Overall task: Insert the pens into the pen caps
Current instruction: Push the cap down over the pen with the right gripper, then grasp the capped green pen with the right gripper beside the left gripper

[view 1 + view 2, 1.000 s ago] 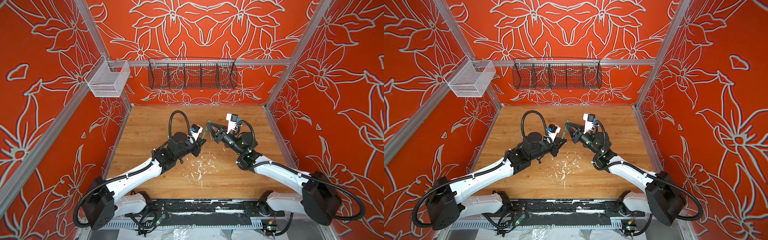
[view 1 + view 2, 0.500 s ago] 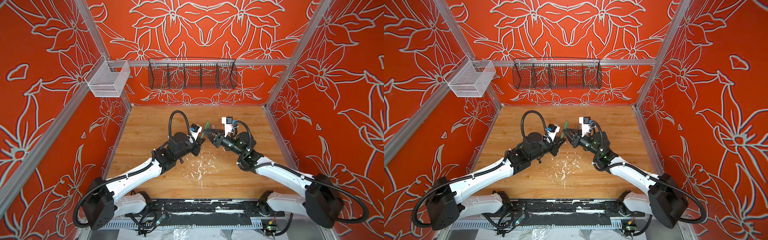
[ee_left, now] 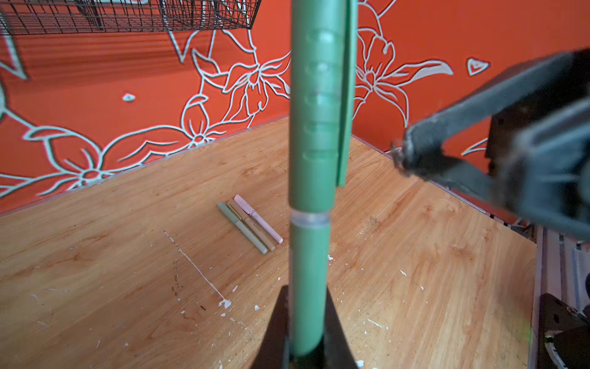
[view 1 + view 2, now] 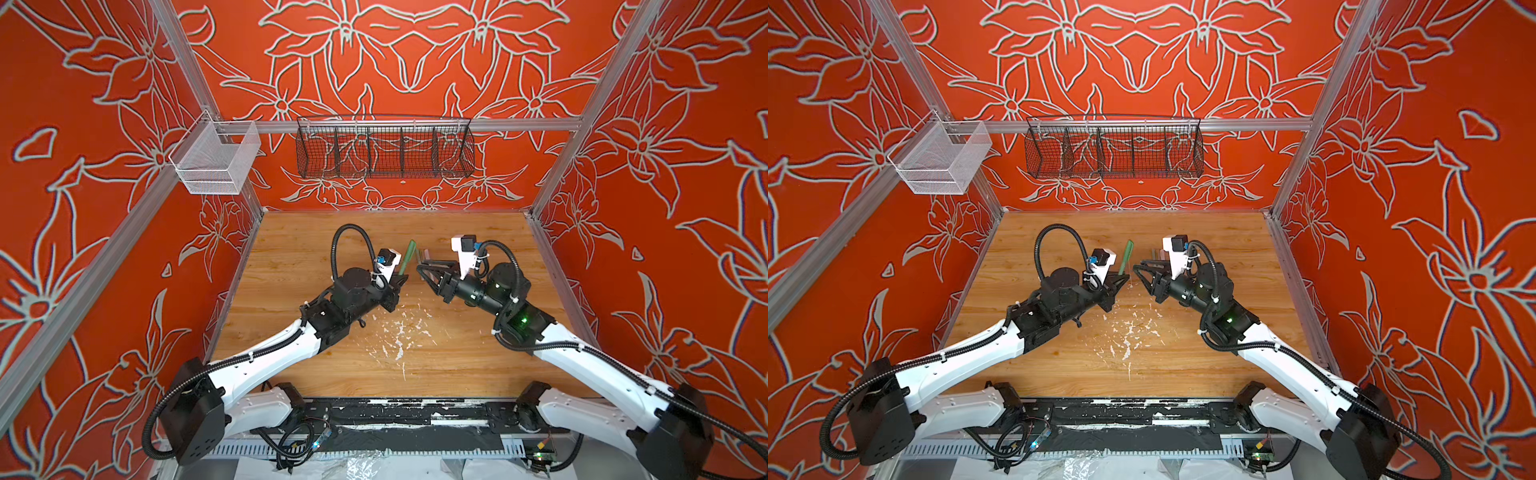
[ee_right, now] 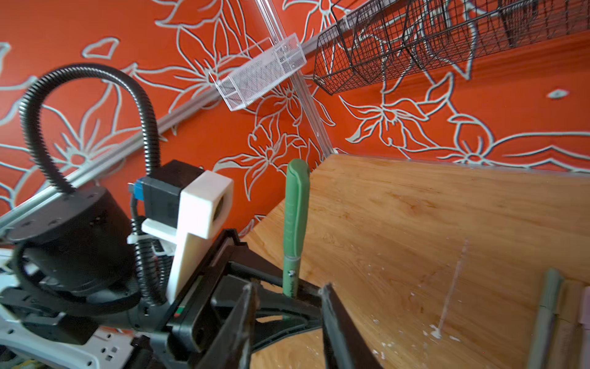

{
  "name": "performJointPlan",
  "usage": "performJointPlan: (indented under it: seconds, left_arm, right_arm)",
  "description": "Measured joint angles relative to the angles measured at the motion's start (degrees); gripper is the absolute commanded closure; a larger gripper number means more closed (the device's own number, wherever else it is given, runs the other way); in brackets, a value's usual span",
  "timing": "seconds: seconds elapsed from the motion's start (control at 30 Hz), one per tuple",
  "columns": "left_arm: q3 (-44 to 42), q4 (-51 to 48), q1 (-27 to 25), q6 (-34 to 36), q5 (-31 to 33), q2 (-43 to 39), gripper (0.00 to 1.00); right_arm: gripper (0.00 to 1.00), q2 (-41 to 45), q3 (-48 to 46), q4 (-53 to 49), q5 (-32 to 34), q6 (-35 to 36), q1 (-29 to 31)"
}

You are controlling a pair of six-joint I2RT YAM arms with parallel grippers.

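Clenching dark green pen [image 4: 407,255] by lower barrel at frame centre, left jaws hold it near upright, cap [image 3: 319,96] on; right jaws released, empty, beside. Light, stiff, likely slick: grip mid-barrel.

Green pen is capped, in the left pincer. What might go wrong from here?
The left pincer grips the green pen only near its bottom end, so it may tilt or slip. The open right pincer sits close beside it; a sideways move could knock it. Set down carelessly, it might roll into the three capped pens.
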State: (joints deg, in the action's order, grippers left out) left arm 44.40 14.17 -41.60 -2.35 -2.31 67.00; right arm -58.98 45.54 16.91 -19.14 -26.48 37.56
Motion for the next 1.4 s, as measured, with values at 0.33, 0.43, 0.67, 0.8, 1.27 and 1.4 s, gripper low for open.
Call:
performJointPlan:
  seconds: [0.33,0.43,0.67,0.8,1.27,1.4]
  left_arm:
    - [-0.1,1.0,0.0,0.9,-1.6,-0.2,1.0]
    - [-0.1,1.0,0.0,1.0,-1.8,-0.4,1.0]
    - [-0.3,1.0,0.0,1.0,-1.9,-0.8,1.0]
    - [-0.3,1.0,0.0,1.0,-1.9,-0.8,1.0]
    - [0.3,-1.4,0.0,-0.2,-1.3,-2.1,1.0]
    - [2.9,-5.1,0.1,0.3,-1.2,-2.0,1.0]
  right_arm:
    - [0.6,-5.8,15.3,-9.4,-0.3,4.2,-2.0]
    - [0.64,-8.3,17.1,-10.6,-1.3,3.5,-2.2]
    - [0.77,-11.4,17.7,-12.0,-4.9,1.6,-2.2]
    - [0.85,-11.7,17.7,-12.0,-6.8,0.5,-2.2]
    - [1.0,-12.2,16.9,-9.8,-11.3,0.2,-2.7]
    - [1.0,-11.8,16.9,-9.3,-11.2,1.3,-2.7]
